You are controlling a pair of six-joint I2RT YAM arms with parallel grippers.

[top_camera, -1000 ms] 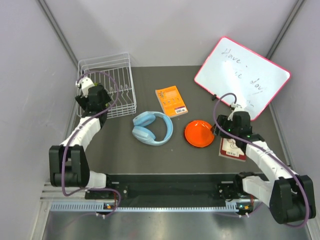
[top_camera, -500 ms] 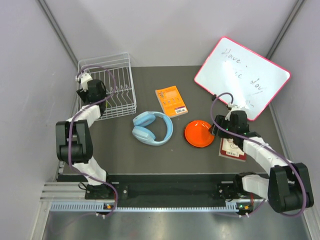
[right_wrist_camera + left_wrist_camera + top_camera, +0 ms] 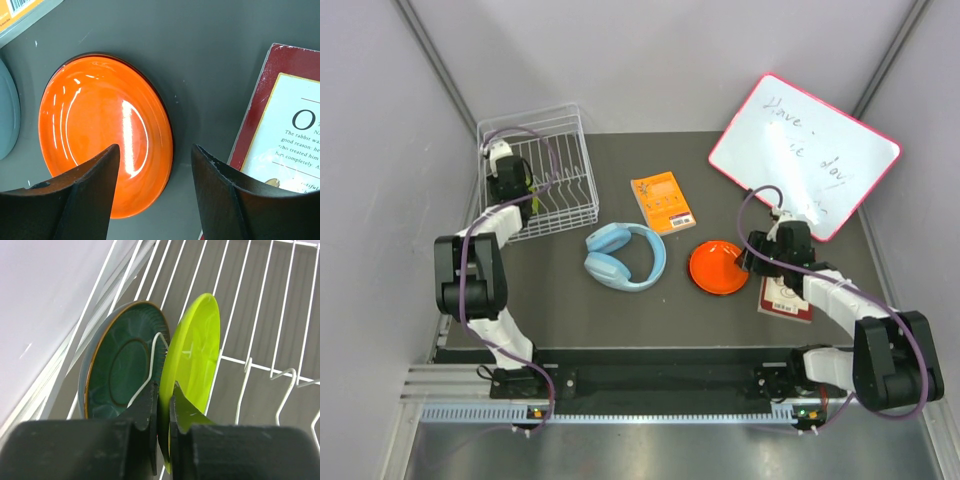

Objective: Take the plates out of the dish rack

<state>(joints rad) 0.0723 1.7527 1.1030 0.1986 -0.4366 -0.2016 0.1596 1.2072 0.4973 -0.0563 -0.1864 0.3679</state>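
White wire of the dish rack hems in my left gripper at the far left corner of the tabletop. Its jaws are pinched narrow on the rim of the yellow-green plate, which stands upright among the tines. The teal plate stands just beside it, nearer the rack's left wall (one tine runs between them).

Toward the right edge, my right gripper hangs over the orange plate with jaws spread wide, gripping nothing. That plate lies flat on the tabletop, with a red book just beside it. Headphones and an orange book sit mid-table, and dark surface shows between them and the near edge.
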